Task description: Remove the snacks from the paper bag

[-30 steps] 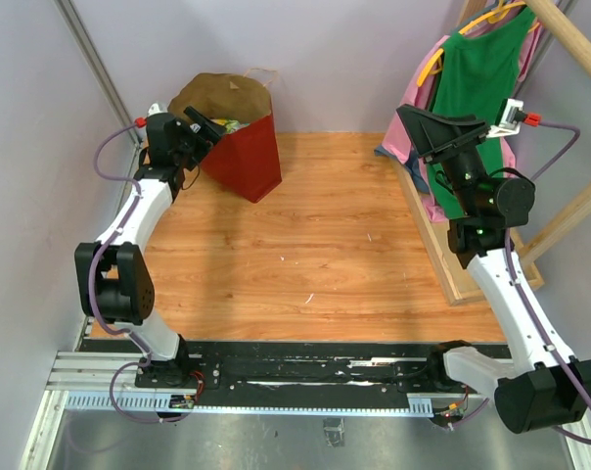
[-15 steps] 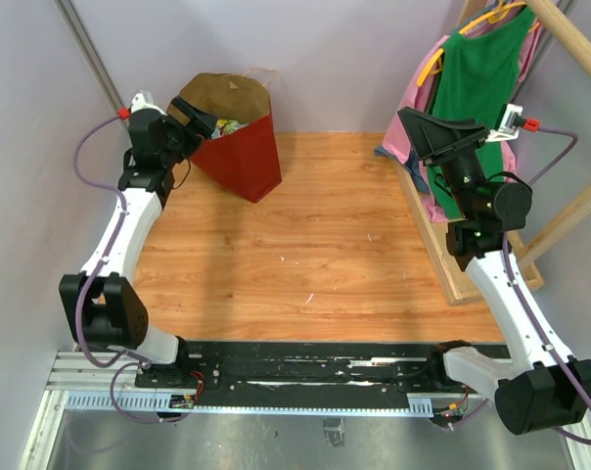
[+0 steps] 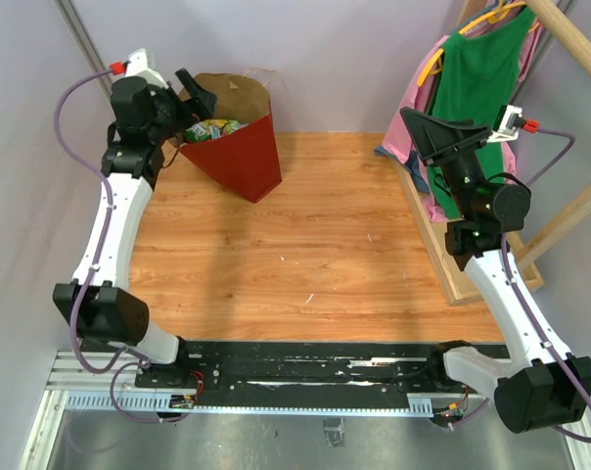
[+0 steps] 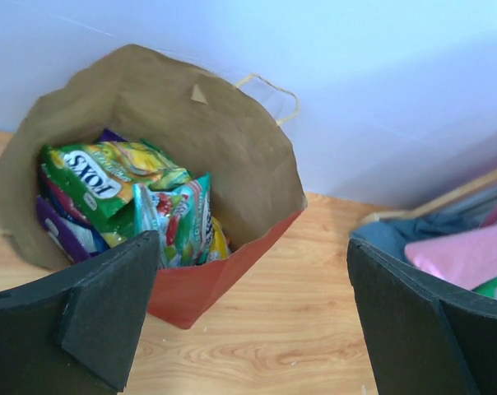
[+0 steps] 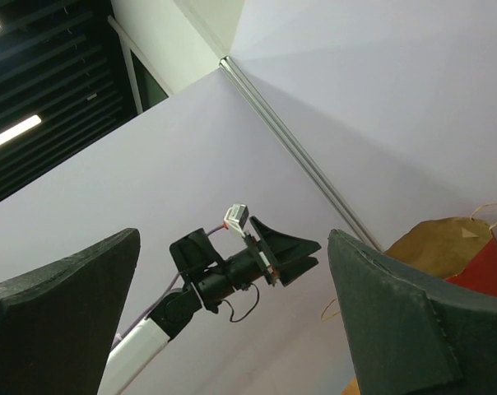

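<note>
**Raised beside the bag, nothing picked yet**

I have the left gripper [image 3: 188, 103] raised to the left of the red paper shopping bag with the brown kraft inside [image 3: 242, 157], which stands at the far left corner of the wooden tabletop [image 3: 305, 235], close to the wall. Its jaws are spread wide and carry nothing. I judge this to be the approach to the first pick, since all the packets I can see are inside.

In the wrist view, a glossy green-yellow packet [image 4: 109, 177] lies uppermost. A teal-white packet [image 4: 178, 218] leans against it, and a purple packet [image 4: 59, 230] is tucked low on the left. The next move calls for a descent through the mouth onto the green-yellow packet, then a pinch on its upper edge.

The kraft walls flare unevenly, so a finger could catch the rim and tip or crumple the bag. The thin beige loop handle [image 4: 273, 82] hangs at the far rim, out of the path.

The right gripper [image 3: 428, 137] is raised well apart on the right, equally wide and empty. It sits beside a green cloth garment [image 3: 481, 69] and a pink one [image 3: 428, 88] hanging on a wooden rack [image 3: 462, 274].
</note>
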